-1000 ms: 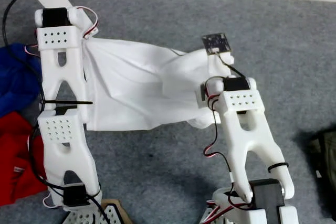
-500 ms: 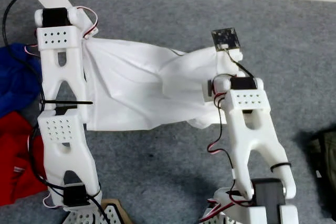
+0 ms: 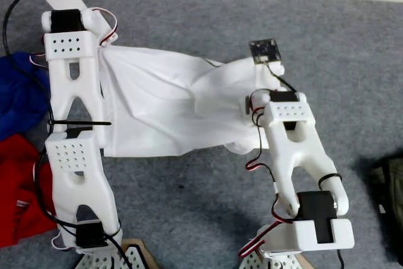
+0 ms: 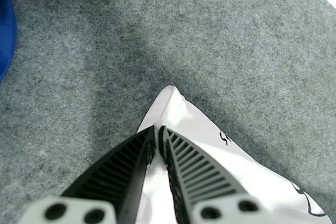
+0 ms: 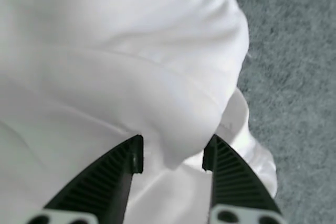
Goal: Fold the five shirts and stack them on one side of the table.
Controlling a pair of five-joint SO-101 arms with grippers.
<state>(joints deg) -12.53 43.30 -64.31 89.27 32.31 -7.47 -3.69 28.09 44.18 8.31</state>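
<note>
Fingers of the left gripper are pinched shut on a corner of the white shirt, and the cloth peaks just past their tips above the grey table. That corner is the shirt's left end, toward the table's far left, where the left arm passes over the cloth's edge. A blue shirt lies at the table's left edge, with a red shirt nearer the front. The white shirt spreads rumpled across the middle. At its right end the right gripper has its fingers apart with a raised fold of cloth between them; I can't quite tell whether they touch it. A dark garment lies at the right edge.
</note>
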